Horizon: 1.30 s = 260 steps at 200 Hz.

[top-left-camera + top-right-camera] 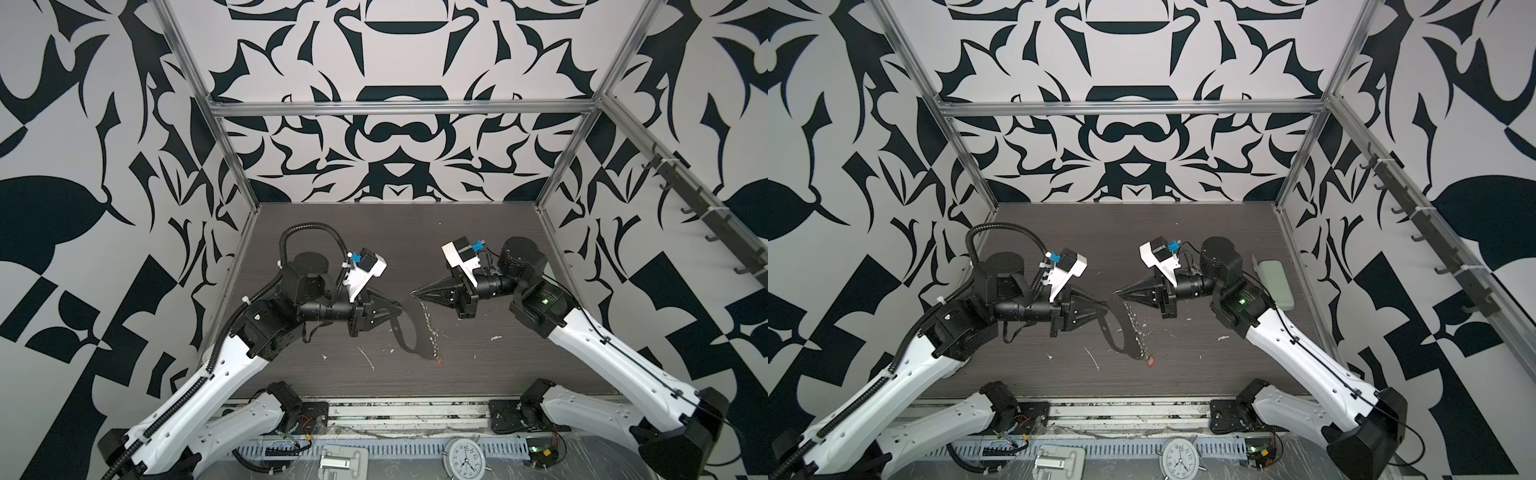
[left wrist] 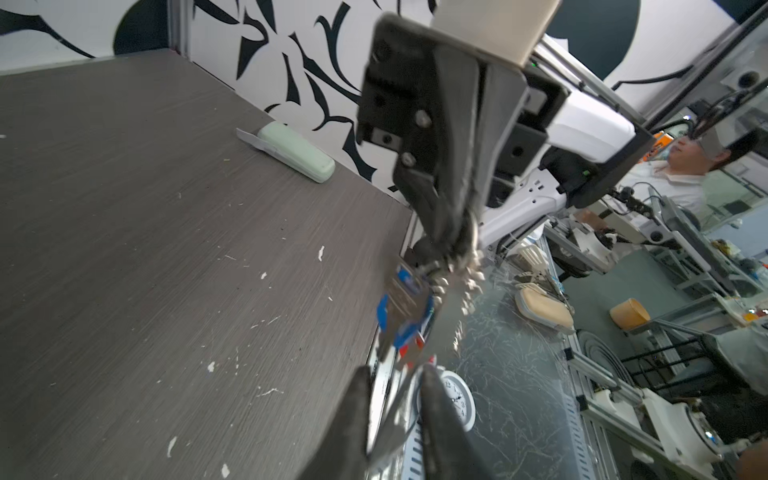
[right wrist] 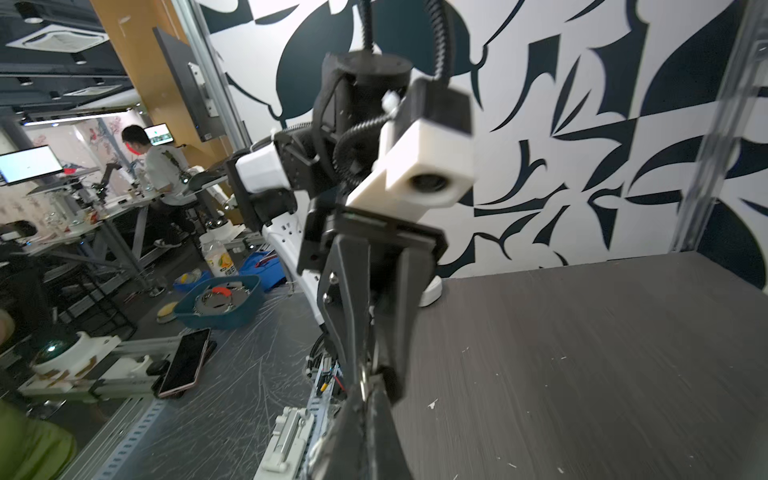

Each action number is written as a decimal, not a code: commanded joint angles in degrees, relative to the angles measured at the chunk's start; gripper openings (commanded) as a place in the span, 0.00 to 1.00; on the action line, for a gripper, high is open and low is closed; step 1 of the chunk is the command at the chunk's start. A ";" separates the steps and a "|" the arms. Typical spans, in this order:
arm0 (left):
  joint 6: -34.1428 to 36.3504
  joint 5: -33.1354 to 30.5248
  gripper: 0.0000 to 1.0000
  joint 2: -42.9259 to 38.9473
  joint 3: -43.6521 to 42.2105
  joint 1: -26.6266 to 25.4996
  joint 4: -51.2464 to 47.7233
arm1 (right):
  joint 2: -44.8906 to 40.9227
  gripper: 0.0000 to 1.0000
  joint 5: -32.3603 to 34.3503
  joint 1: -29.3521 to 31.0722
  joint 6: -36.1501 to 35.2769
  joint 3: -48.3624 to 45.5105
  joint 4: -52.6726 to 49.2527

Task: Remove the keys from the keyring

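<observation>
Two keys (image 2: 405, 316) dangle on keyring (image 1: 428, 328) below right gripper (image 1: 415, 294).

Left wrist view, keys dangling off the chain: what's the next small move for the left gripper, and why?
Probably nudge the left gripper forward onto the blue-tagged key and close. The right gripper is shut on the keyring, and that key hangs ungripped just ahead.

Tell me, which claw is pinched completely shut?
The right claw: its tips meet on the top of the keyring chain. The left claw has jaws parted, the keyring's grey loop between them.
</observation>
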 commanded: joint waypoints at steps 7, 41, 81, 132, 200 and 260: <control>2.85 -3.58 0.45 -0.13 4.27 0.29 -4.82 | 0.12 0.00 -2.42 0.57 -2.19 1.43 -2.57; 2.85 -5.46 0.48 -0.47 4.71 0.27 -4.72 | -1.00 0.00 -0.34 0.56 0.00 0.38 0.08; -1.84 -13.10 0.66 -5.38 -2.56 0.31 4.27 | -3.39 0.00 6.72 0.57 4.53 -2.48 6.75; -8.76 -17.14 0.79 -11.23 -15.56 0.35 21.11 | -7.57 0.00 15.05 0.56 6.71 -4.35 11.72; -24.15 -0.76 0.80 -6.61 -28.25 5.97 49.64 | -11.55 0.00 18.51 0.56 9.01 -4.76 14.13; -35.66 6.14 0.74 -1.64 -32.56 7.21 68.56 | -10.54 0.00 18.11 0.62 10.66 -5.11 16.73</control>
